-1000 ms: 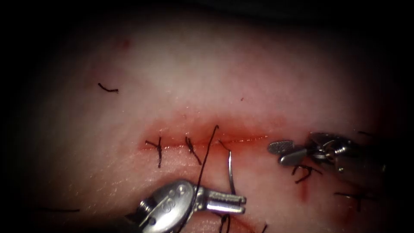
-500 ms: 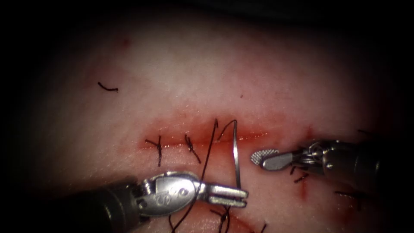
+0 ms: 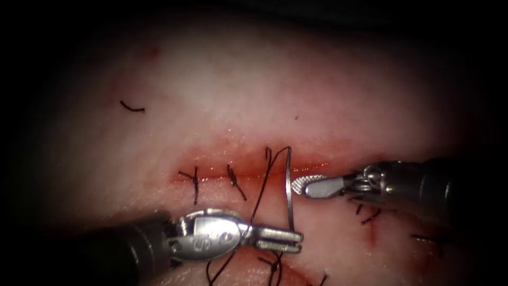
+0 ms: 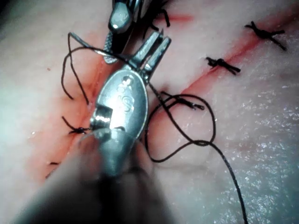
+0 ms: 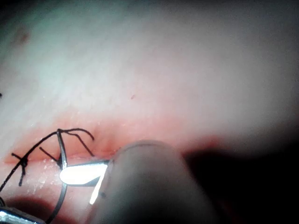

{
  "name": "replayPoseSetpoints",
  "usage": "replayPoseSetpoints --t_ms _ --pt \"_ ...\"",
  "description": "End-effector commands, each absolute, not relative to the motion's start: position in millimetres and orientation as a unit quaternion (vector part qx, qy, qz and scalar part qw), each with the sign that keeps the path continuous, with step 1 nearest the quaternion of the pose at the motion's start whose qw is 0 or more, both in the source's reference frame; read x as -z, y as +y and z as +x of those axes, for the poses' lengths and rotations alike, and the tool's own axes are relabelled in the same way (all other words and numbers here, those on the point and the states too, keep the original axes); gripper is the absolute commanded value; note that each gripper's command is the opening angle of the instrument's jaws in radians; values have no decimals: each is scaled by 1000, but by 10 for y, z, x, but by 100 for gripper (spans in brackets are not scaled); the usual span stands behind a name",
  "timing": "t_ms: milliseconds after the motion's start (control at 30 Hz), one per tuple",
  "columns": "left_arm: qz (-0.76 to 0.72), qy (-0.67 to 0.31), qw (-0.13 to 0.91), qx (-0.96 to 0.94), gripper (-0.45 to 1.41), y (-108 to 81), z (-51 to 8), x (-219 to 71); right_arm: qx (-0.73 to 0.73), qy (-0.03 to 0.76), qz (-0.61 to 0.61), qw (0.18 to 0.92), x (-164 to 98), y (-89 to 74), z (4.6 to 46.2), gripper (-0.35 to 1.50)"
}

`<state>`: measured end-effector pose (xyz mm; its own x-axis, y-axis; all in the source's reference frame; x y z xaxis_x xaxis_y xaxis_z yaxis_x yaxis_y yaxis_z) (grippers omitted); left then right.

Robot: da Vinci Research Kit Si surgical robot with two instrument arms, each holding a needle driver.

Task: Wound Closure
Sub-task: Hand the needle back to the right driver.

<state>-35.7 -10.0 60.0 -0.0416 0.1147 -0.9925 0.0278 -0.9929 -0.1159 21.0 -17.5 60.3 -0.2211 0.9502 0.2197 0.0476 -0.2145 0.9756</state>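
Needle (image 3: 289, 190) stands nearly upright just below the cut (image 3: 248, 172), clear of the tissue (image 3: 254, 90), w/ its lower end clamped in the left hand (image 3: 297, 241), whose jaws are closed on it near one end of the curve; which end, can't tell. Upper end of needle reaches the cut line, where the thread (image 3: 262, 190) meets it and runs down across the left hand's jaws. Right hand (image 3: 297, 184) comes in from the right w/ jaws narrowly parted, holding nothing, tips just beside the needle's mid-shaft; touching or not, can't tell. Two finished stitches (image 3: 194, 182) cross the cut to the left of the needle. Red fluid (image 3: 312, 170) lies along the cut. Cut end of thread (image 3: 132, 108) lies well apart, upper left on tissue. Left wrist view: left hand (image 4: 156, 44), thread loops (image 4: 187, 126). Right wrist view: needle (image 5: 62, 161) beside right hand's tip (image 5: 79, 175).
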Motion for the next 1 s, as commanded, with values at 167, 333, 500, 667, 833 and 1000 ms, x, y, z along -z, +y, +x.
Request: replayPoseSetpoints --t_ms 167,333,500,667,833,1000 --pt "-688 -55 26 -723 -45 -96 -364 -610 -595 501 495 386 -601 -179 231 140" --pt "-684 -58 20 -727 -45 -99 -365 -614 -593 507 487 394 -601 -173 232 140" --pt "-682 -59 19 -729 -45 -99 -367 -614 -588 507 483 404 -602 -171 239 131" --pt "-682 -59 19 -729 -45 -99 -367 -613 -583 511 472 420 -605 -170 240 108" --pt "-681 -59 19 -730 -45 -99 -367 -613 -578 507 446 459 -612 -169 237 -35" --pt "-681 -60 20 -730 -45 -98 -366 -610 -597 484 424 478 -621 -166 232 -35"
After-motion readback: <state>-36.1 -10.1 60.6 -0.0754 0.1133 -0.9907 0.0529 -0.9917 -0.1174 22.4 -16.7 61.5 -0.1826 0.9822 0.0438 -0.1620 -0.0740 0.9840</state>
